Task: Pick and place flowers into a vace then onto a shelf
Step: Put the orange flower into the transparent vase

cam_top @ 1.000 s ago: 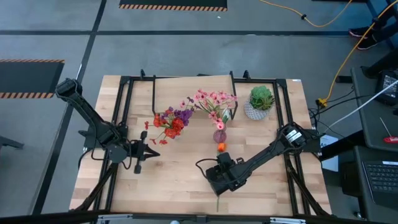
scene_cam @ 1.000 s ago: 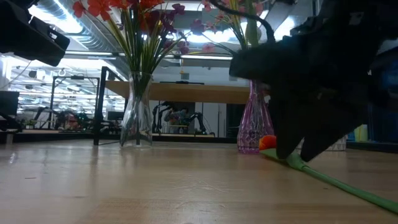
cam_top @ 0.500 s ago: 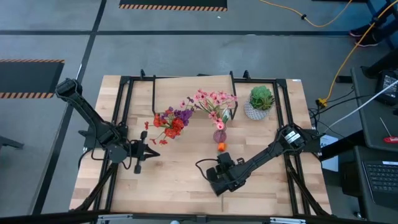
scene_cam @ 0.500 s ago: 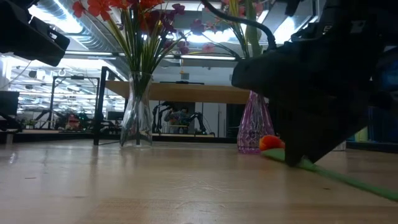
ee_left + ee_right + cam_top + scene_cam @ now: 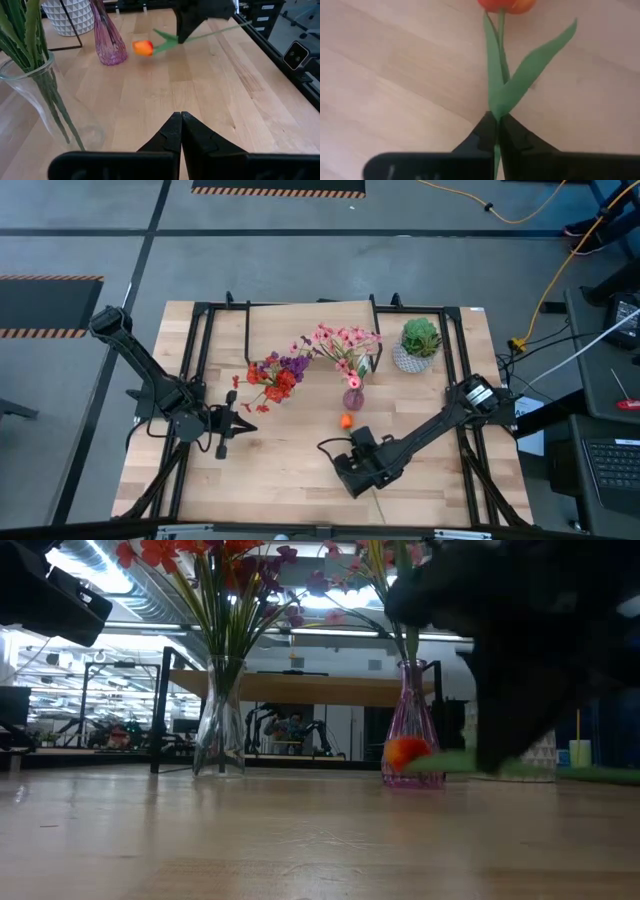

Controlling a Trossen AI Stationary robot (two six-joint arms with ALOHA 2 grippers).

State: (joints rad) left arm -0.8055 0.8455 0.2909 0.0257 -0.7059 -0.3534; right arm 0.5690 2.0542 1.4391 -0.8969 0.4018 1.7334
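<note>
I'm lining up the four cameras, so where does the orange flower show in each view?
High view: the orange flower lies mid-table, just below the purple vase.
Low view: right of centre, its blossom in front of the vase.
Left wrist view: upper middle, beside the vase.
Right wrist view: top centre, stem running into the right hand.
Shared landmark: the purple vase, absent only from the right wrist view.

The wooden table point(image 5: 290, 460) carries a clear vase point(image 5: 220, 715) of red and purple flowers, a purple vase point(image 5: 412, 725), a potted plant point(image 5: 420, 345) and the shelf point(image 5: 300, 315).
</note>
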